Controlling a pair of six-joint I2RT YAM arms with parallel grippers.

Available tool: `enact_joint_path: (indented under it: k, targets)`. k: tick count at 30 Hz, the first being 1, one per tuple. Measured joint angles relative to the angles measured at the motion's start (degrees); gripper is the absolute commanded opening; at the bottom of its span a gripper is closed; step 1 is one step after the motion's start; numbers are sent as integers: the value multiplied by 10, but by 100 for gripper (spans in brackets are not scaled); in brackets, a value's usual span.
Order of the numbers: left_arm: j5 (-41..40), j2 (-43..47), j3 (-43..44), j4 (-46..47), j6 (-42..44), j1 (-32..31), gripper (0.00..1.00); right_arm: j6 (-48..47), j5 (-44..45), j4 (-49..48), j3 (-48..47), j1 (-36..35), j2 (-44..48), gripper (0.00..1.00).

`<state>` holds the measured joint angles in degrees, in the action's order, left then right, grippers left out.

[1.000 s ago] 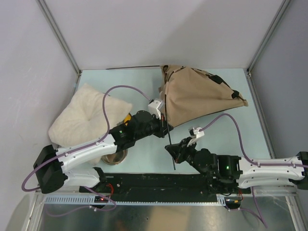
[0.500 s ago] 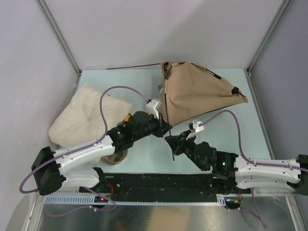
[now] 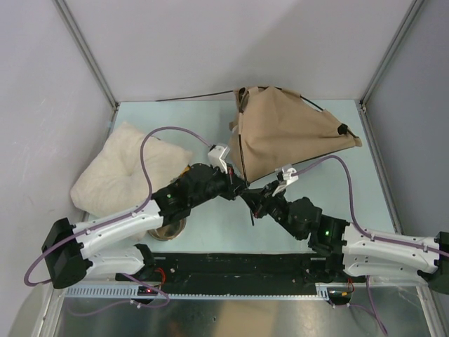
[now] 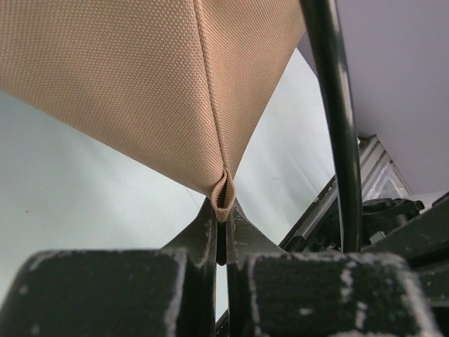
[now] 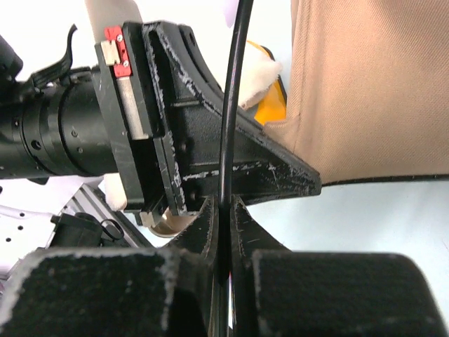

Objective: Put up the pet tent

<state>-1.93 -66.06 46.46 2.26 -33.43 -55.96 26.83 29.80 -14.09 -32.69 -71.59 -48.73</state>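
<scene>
Grey walls close in a pale blue-green worktop (image 3: 210, 225), seen from above. The pet tent (image 3: 291, 133) sits toward 1 o'clock on it, a tan fabric mound close to the back wall with its near corner reaching down to the middle of the surface.

Both arms meet at that corner. The left end effector (image 3: 240, 186) comes in from 8 o'clock and the right end effector (image 3: 250, 204) from 4 o'clock, just beside each other. A black pole (image 3: 244, 165) runs along the tent's left edge toward 6 o'clock and passes between them.

A cream pillow (image 3: 126, 172) lies at 9 o'clock, well apart from the tent. A yellow bowl holder (image 3: 186, 170) peeks out at the pillow's edge, mostly hidden under the left arm. At 7 o'clock that arm half covers a metal bowl (image 3: 168, 230). A thin rod (image 3: 196, 97) lies along the back wall near 12 o'clock.

Only the wrist cameras show the grips. In the left wrist view the fingers (image 4: 203, 235) are together, pinching a small fabric loop (image 4: 224, 196) at the tent's corner seam, and the pole stands free of them at 2 o'clock. In the right wrist view the fingers (image 5: 203, 225) are clamped on the pole, which rises to 12 o'clock. The left end effector's black body is just behind it, and tent fabric fills 2 o'clock.
</scene>
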Motion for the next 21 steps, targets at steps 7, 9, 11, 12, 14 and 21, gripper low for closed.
enact_joint_path:
  k: [7,9,11,12,14,21]
  targets:
    - [0,22,-21,16,-14,0,0,-1,-61,-13,-8,40,2,0]
    - [0,29,-29,17,-17,0,0,1,-73,-16,-8,46,3,0]
    - [-1,34,-35,20,-17,1,0,5,-90,-22,-8,55,3,0]
    - [-3,36,-38,22,-17,1,0,7,-96,-24,-8,59,3,0]
    - [-5,40,-44,27,-17,2,0,16,-113,-31,-8,71,3,0]
    - [-7,51,-48,37,-26,6,0,34,-169,-57,-27,110,-21,0]
